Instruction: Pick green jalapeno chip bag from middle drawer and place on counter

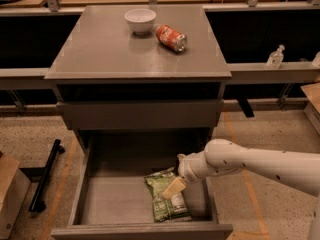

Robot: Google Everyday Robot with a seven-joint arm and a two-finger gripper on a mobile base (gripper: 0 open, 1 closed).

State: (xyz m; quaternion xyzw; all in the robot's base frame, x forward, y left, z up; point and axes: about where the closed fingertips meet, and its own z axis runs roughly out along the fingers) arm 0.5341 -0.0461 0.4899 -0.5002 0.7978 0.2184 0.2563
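Green jalapeno chip bag [165, 211] on middle drawer [115, 201] floor, end effector [174, 188] over its top; gripper open

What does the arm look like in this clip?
The arm is a smooth, rounded white tube with a bulbous joint and small dark dots on its shell; no cables show. Its end effector, pale tan, sits over the bag in the drawer.

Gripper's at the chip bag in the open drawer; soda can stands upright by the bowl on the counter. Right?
No: the soda can lies on its side, as the camera view shows. The rest holds: it is by the bowl on the counter, and the gripper is at the chip bag in the open drawer.
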